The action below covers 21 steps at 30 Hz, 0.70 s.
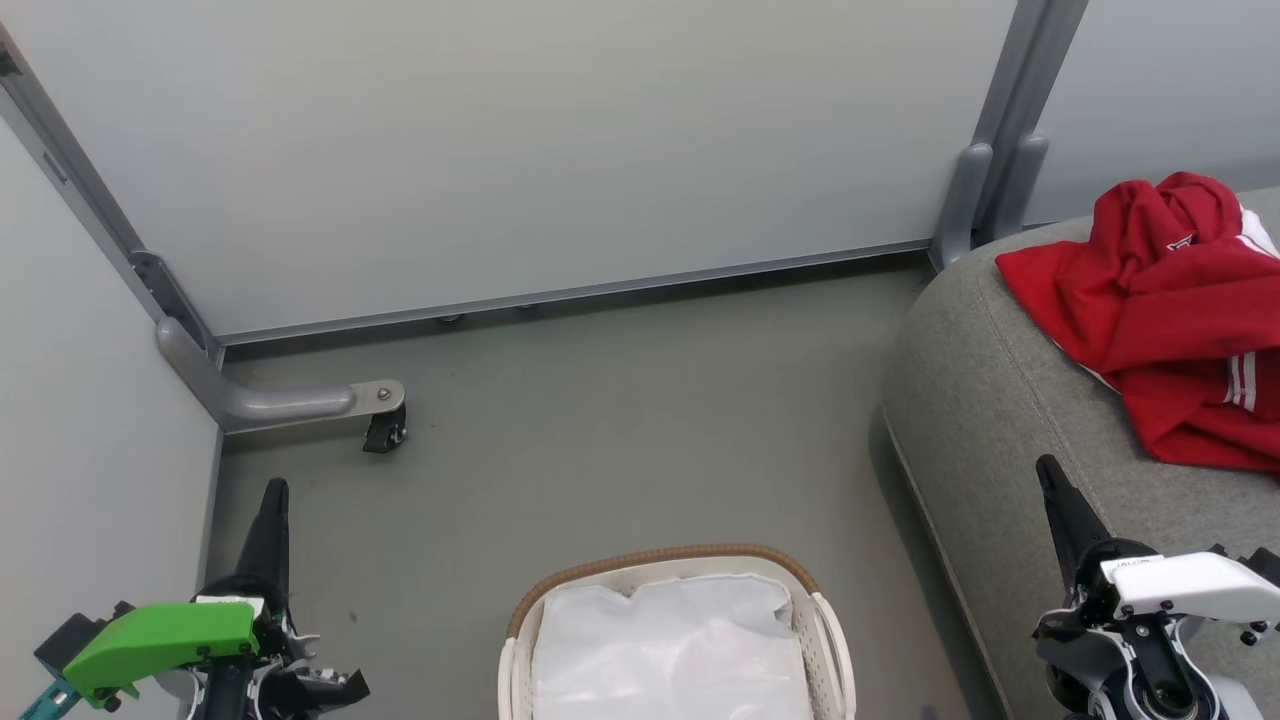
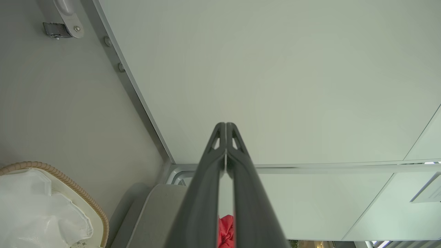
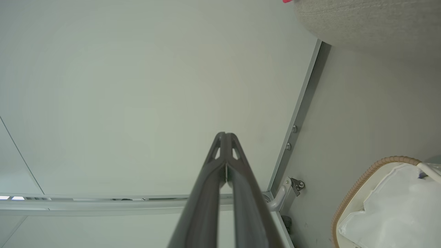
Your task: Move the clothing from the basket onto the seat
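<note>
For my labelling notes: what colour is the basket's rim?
The basket rim is woven-look brown; the head view shows it best.

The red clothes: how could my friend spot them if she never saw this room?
Find the big grey sofa seat at the right of the head view, beside the pale wall. The red clothes lie in a crumpled heap on top of it. They are bright red with white stripes, unlike the plain white cloth inside the basket on the floor.
</note>
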### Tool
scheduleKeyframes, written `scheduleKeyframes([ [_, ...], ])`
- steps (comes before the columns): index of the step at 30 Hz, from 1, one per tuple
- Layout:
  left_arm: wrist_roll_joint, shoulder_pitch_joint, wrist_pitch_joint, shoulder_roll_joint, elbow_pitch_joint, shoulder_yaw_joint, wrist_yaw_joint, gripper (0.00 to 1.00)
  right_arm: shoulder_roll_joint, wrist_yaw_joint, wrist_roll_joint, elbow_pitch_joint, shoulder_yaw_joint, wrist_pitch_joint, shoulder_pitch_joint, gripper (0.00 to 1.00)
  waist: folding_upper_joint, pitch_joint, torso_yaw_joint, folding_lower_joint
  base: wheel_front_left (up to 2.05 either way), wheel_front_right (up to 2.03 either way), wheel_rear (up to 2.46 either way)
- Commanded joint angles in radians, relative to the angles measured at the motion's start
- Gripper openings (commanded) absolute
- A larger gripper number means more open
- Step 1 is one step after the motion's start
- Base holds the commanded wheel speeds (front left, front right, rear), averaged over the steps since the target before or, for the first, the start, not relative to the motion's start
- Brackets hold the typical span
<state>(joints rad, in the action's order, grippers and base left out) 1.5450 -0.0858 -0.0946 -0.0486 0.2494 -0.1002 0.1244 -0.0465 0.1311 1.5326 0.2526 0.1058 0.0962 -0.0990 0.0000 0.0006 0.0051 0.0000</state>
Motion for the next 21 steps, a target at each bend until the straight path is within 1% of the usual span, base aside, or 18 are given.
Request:
scheduleKeyframes([
  [1, 0.016, -0.025, -0.005, -0.005, -0.005, -0.007, 0.007, 0.00, -0.006, -0.001, 0.020, -0.006, 0.004, 0.004, -0.014, 0.00, 0.0000, 0.000, -0.001, 0.0000, 0.00, 0.00, 0.00],
  [11, 0.074, -0.032, -0.023, -0.005, -0.006, -0.017, 0.010, 0.00, -0.007, -0.001, 0.086, -0.011, 0.011, 0.022, -0.014, 0.00, 0.0000, 0.003, -0.005, 0.0000, 0.00, 0.00, 0.00],
  [21, 0.070, -0.029, -0.023, -0.005, -0.005, -0.016, 0.009, 0.00, -0.006, -0.001, 0.082, -0.010, 0.010, 0.021, -0.013, 0.00, 0.0000, 0.003, -0.005, 0.0000, 0.00, 0.00, 0.00],
])
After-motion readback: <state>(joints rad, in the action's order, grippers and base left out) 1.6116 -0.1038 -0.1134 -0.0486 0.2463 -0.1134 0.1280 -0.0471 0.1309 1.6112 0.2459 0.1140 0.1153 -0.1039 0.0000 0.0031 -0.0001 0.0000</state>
